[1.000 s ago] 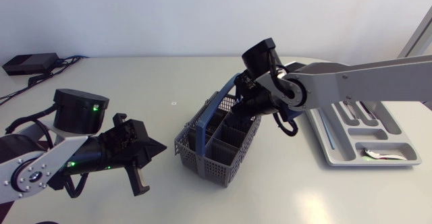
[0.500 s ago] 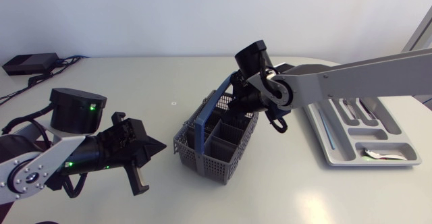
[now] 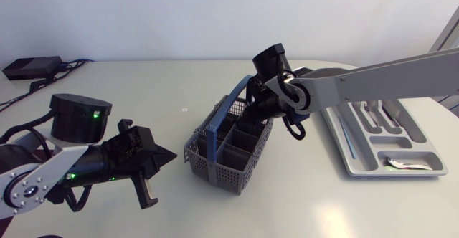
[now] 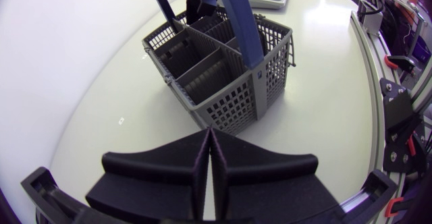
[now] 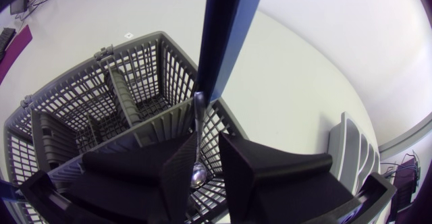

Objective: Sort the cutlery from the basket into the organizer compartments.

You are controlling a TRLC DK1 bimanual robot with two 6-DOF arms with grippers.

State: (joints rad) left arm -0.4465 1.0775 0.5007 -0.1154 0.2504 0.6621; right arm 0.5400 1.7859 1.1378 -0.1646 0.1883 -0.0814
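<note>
left pincer [image 4: 210, 142] pressed together | right pincer [image 5: 208, 142] spread around silver cutlery piece [image 5: 198, 175] in grey mesh basket [image 3: 215, 163], blue handle [image 5: 226, 28] just ahead | piece mostly visible

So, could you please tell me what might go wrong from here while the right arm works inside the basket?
1. The thin metal utensil lies against one of the right arm's jaws, with a gap to the other. Closing off-centre may let it slip or twist.
2. The blue handle stands directly ahead of those jaws, so a lift could catch it and drag or tip the basket.
</note>
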